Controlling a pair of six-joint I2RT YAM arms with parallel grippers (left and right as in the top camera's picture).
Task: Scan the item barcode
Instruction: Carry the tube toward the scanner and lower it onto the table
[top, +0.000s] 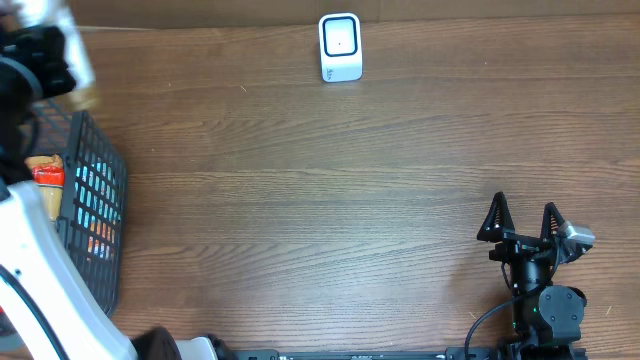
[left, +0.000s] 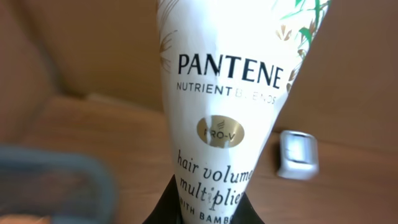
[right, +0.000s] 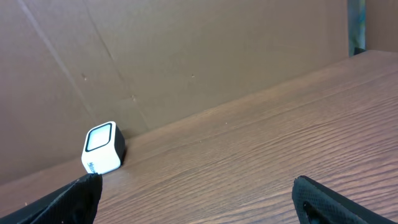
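wood-grain table (top: 300, 200), cardboard wall (right: 186, 50), left jaws clamped on pantene tube (left: 224, 93), right jaws wide, empty

Wood-grain table (top: 330, 180) fills your overhead view, the grain running left to right. A brown cardboard wall (right: 186, 56) stands along its far edge, marked with diagonal creases.

At your far left a grey plastic basket (top: 112, 215) sits on the table, its mesh side facing the middle. Inside, near the top, you see an orange-red item (top: 47, 175) with a tan patch just above it. Blue packaging (top: 85, 200) shows through the mesh lower down. It may be several packs, but the view is too small to tell. In the left wrist view the basket's rim is only a grey blur at lower left.
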